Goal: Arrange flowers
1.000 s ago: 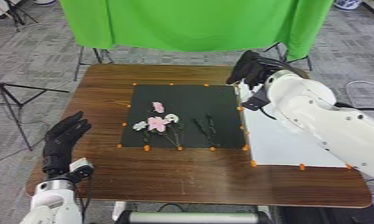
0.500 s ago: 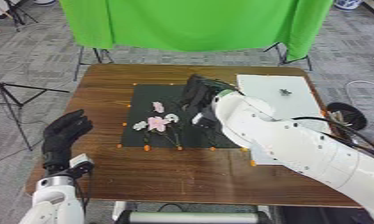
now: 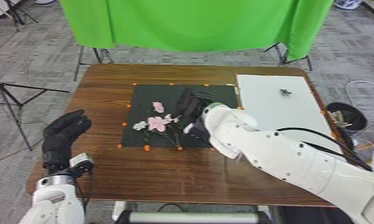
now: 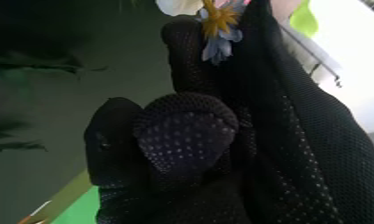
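Head view and right wrist view, arrangement of flowers. The right robot hand (image 3: 194, 102), gloved in black, lies over the right-hand part of a black mat (image 3: 194, 140); it is closed, but whether it is grasping a stem cannot be told. In the wrist view, a blossom with a yellow centre (image 4: 221, 21) and pale bluish petals appears close against the glove, white petals (image 4: 177, 6) just beside it. Left of this hand, on the mat, are a large pink flower (image 3: 157, 124), a white flower (image 3: 139, 126) at its left and, farther from the robot, a smaller pink flower (image 3: 158, 106). The left robot hand (image 3: 59, 137) is released, fingers extended, left of the mat. Right of the mat, a white sheet (image 3: 277, 107) on the brown counter (image 3: 112, 172) bears a small dark object (image 3: 286, 92).
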